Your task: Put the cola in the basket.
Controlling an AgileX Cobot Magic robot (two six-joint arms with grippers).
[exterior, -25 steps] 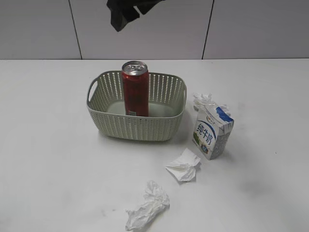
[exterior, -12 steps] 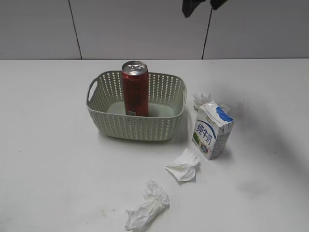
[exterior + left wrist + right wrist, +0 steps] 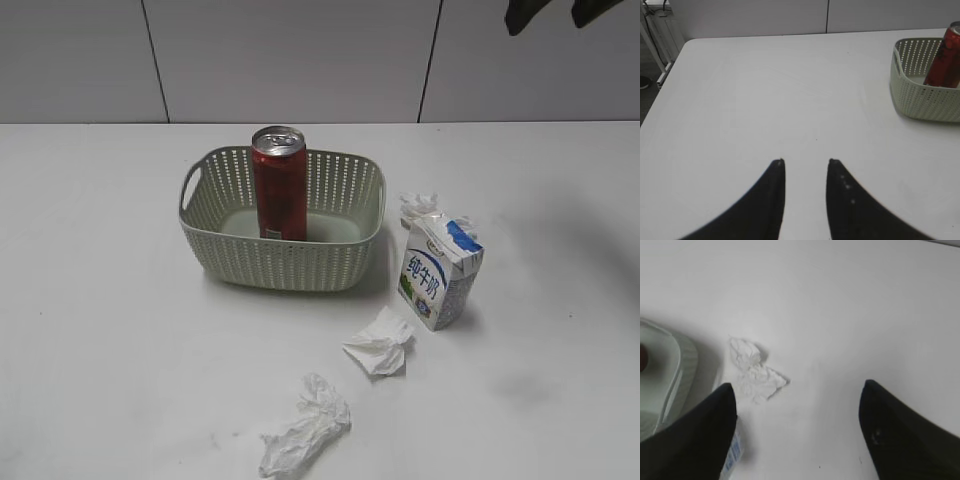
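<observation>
The right gripper (image 3: 550, 12) has swung further right since a moment ago, now high above the table's (image 3: 100, 330) right side, jaws spread wide and empty. One basket (image 3: 283, 262) holds one can (image 3: 280, 185), standing upright. One carton (image 3: 439, 272), three crumpled tissues. The left gripper (image 3: 805, 162) hovers narrowly parted, empty.

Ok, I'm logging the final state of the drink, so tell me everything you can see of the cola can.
The cola can is tall, slim and red, apparently metal, with a silver top and pull-tab and a small pale label patch near its base. It stands upright inside the pale green perforated basket, on the basket's floor towards the front wall, its top well above the rim. No pincer touches it. In the left wrist view it shows at the far right edge.
</observation>
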